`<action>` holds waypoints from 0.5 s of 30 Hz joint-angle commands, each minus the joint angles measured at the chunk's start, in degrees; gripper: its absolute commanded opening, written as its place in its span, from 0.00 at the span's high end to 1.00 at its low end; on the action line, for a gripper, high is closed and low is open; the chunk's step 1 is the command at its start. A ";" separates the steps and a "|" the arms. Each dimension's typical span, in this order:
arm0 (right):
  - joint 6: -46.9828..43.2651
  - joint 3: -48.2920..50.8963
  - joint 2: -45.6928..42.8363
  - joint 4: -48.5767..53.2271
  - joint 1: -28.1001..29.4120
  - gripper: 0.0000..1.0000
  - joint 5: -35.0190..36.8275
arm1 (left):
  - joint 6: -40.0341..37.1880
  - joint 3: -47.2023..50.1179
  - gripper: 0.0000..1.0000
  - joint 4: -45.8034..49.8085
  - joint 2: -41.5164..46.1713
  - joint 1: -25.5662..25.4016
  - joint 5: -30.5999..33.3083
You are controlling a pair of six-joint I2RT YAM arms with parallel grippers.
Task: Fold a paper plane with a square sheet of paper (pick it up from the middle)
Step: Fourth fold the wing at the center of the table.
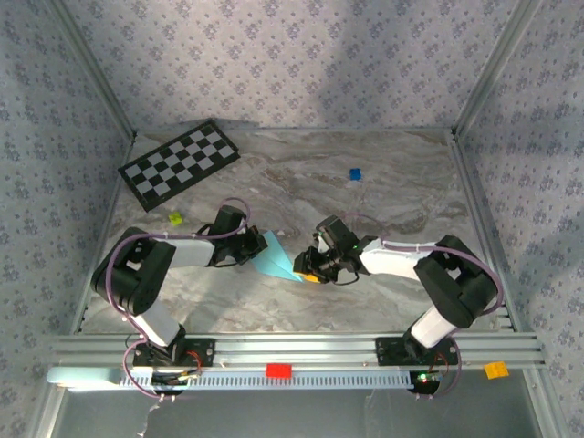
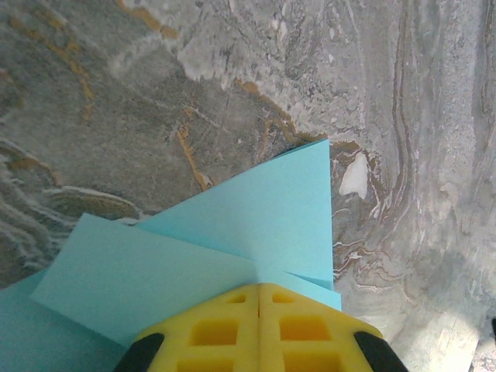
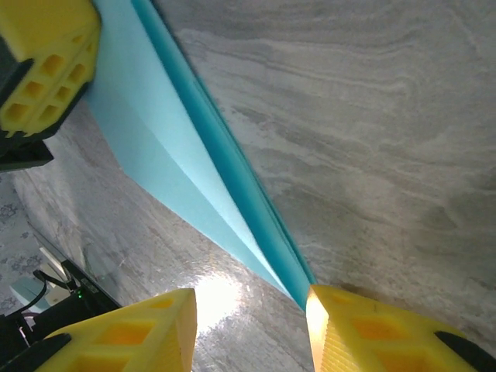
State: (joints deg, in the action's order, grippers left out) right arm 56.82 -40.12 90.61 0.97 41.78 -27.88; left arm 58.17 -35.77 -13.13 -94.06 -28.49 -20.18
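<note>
Near the middle of the worktop, toward its near edge: the blue paper (image 1: 276,260) was already folded into a slim, pointed wedge of layered flaps and was held between the two arms. I could not tell whether its lower edge touched the worktop.
Left gripper (image 2: 260,298): its yellow fingers were pressed together, pinching the wide end of the blue paper where the flaps overlapped.
Right gripper (image 3: 252,310): its fingers were spread with bare worktop showing between them. The paper's pointed tip met the inner corner of one finger (image 3: 372,333), and nothing was clamped.
Step in hand: this looked like a late fold, one hand anchoring the body while the other lined up at the nose to take or crease it. The sharp tip and stacked layers suggested most folds were done.
Next move: it probably called for the spread fingers to close squarely on the tip, or to run along the long edge without skewing the layers. The pinching hand would need to hold firm, since thin paper buckles or slips easily.
Containers: I could make out no tray, box or bin, so nothing was held in one.
Loose things: a checkerboard (image 1: 180,162) lay at the far-left corner, a small blue cube (image 1: 355,173) toward the far edge and a yellow-green piece (image 1: 175,219) near the left edge, all well apart from the paper.
</note>
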 commanded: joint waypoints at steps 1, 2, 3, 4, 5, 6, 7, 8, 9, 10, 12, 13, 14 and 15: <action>0.95 -0.62 1.36 2.38 0.41 0.57 0.38 | 0.01 0.98 1.00 3.63 0.72 0.45 0.28; 0.78 -0.73 1.63 3.34 0.27 0.58 0.69 | 0.01 0.90 1.00 3.76 0.64 0.54 0.30; 0.59 -0.73 1.86 3.87 0.24 0.58 0.80 | -0.07 0.84 1.00 3.89 0.65 0.59 0.30; 0.58 -0.57 1.86 3.63 0.31 0.59 0.51 | -0.08 0.80 1.00 3.91 0.67 0.56 0.32; 0.71 -0.32 1.81 2.85 0.48 0.59 0.21 | -0.10 0.75 1.00 3.90 0.65 0.58 0.32; 0.76 -0.17 1.77 2.19 0.59 0.60 -0.33 | 0.00 0.62 1.00 3.92 0.51 0.56 0.32; 0.84 -0.22 1.78 1.48 0.72 0.60 -1.15 | 0.01 0.54 1.00 4.00 0.37 0.55 0.24; 0.75 -0.32 1.84 0.83 0.89 0.61 -1.93 | 0.01 0.45 1.00 3.98 0.31 0.55 0.23; 0.67 -0.61 1.98 0.74 0.97 0.61 -2.47 | 0.09 0.41 1.00 3.98 0.14 0.58 0.21; 0.58 -0.94 2.23 1.02 1.02 0.61 -3.05 | 0.10 0.35 1.00 3.98 0.19 0.54 0.23; 0.58 -1.39 2.80 1.42 1.11 0.61 -3.25 | 0.25 0.26 1.00 3.98 0.10 0.58 0.15; 0.57 -1.47 3.11 1.61 1.09 0.61 -3.04 | 0.27 0.18 1.00 3.98 0.04 0.56 0.15; 0.66 -1.49 3.41 1.31 1.10 0.61 -3.18 | 0.28 0.18 1.00 3.98 0.10 0.62 0.15; 0.71 -1.36 3.65 0.36 1.11 0.61 -3.39 | 0.32 0.09 1.00 3.98 0.10 0.63 0.14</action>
State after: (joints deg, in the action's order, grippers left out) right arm 57.06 -40.45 92.73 1.91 42.52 -30.04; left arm 58.17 -35.77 -13.06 -94.04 -28.38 -20.27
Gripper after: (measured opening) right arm 0.388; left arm 0.043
